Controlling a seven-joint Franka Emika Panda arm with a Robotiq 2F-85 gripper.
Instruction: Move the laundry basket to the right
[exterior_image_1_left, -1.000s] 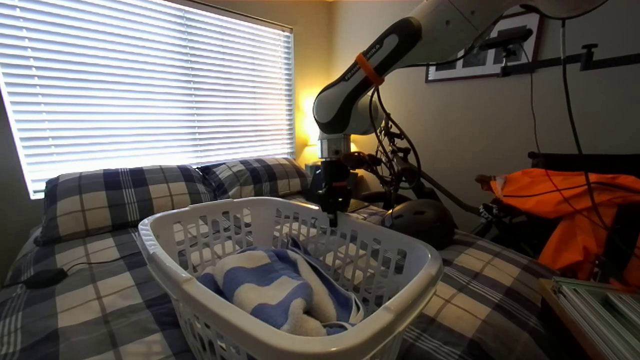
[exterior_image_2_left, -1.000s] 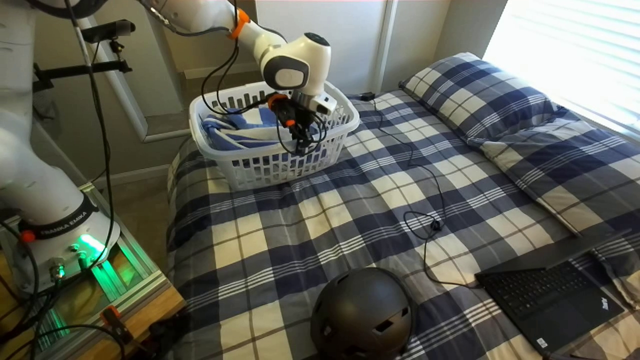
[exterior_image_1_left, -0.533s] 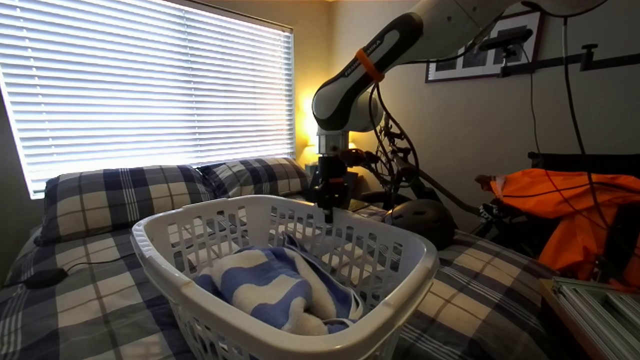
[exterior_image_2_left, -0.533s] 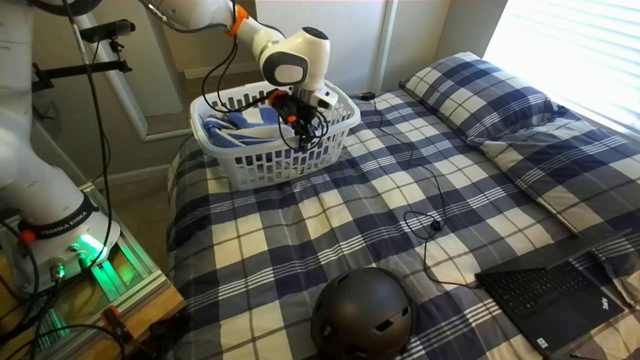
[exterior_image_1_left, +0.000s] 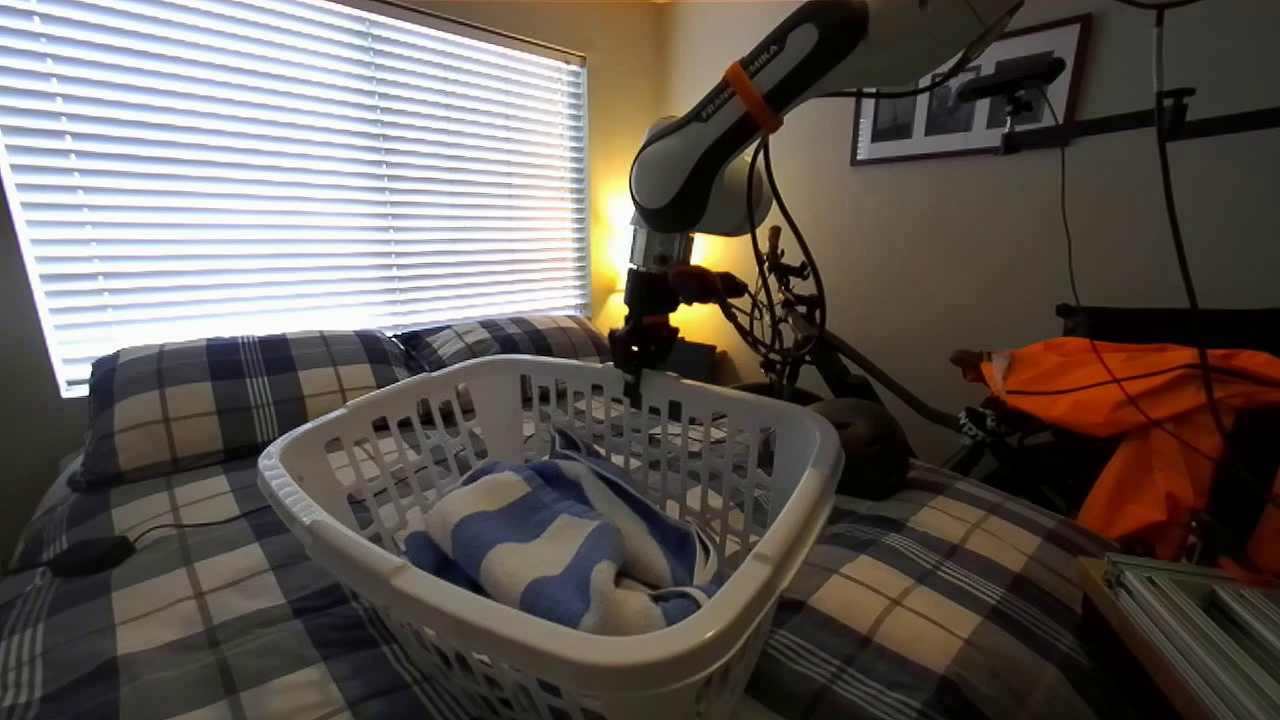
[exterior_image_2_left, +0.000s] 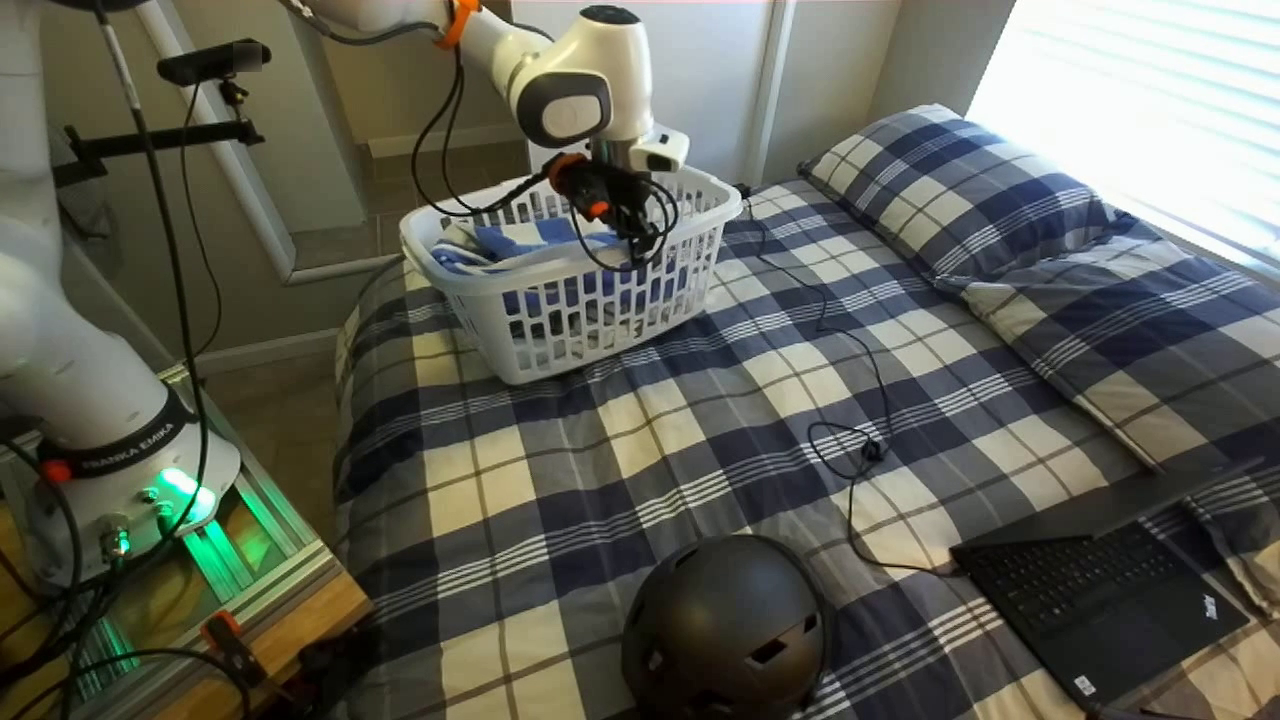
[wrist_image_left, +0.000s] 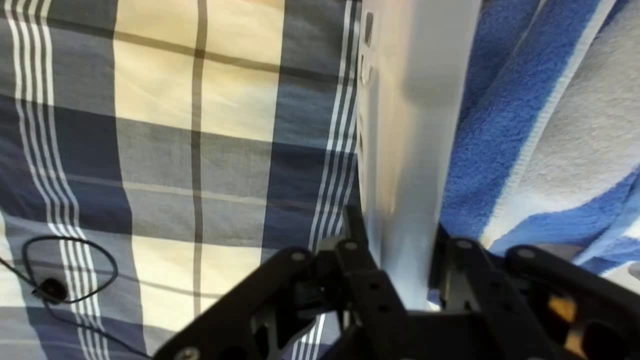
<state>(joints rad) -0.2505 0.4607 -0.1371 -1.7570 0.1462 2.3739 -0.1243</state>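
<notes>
- Since half a second ago, the gripper (wrist_image_left: 397, 240) has risen, and the laundry basket (exterior_image_2_left: 540, 274) has shifted with it, a little nearer the plaid pillows (exterior_image_1_left: 260, 395).
- The gripper pinches the basket's thick rolled rim (wrist_image_left: 420, 125), one finger (wrist_image_left: 356, 230) on the outer face, the other on the inner.
- The gripped edge is the side facing the dark helmet (exterior_image_2_left: 725, 630); the Panda arm (exterior_image_2_left: 570, 110) reaches in above it.
- Inside the basket, a crumpled blue-and-white striped towel (exterior_image_1_left: 560, 540) lies below the rim.
- The basket is over the plaid bedspread (exterior_image_2_left: 600, 470), near the edge where the cloth drops away; whether its whole base bears on the cloth, or part is lifted, I cannot tell.
- Toward the pillows there is room, crossed by a thin black cable (exterior_image_2_left: 851, 510); the black adapter (exterior_image_1_left: 92, 556) on it sits apart from the basket in an exterior view.
- On the gripped side, a wide stretch of bedspread runs between basket and helmet, with a black laptop (exterior_image_2_left: 1110, 600) farther off at the cable's end.
- The arm's base (exterior_image_2_left: 110, 500) stands past the bedspread's edge.
</notes>
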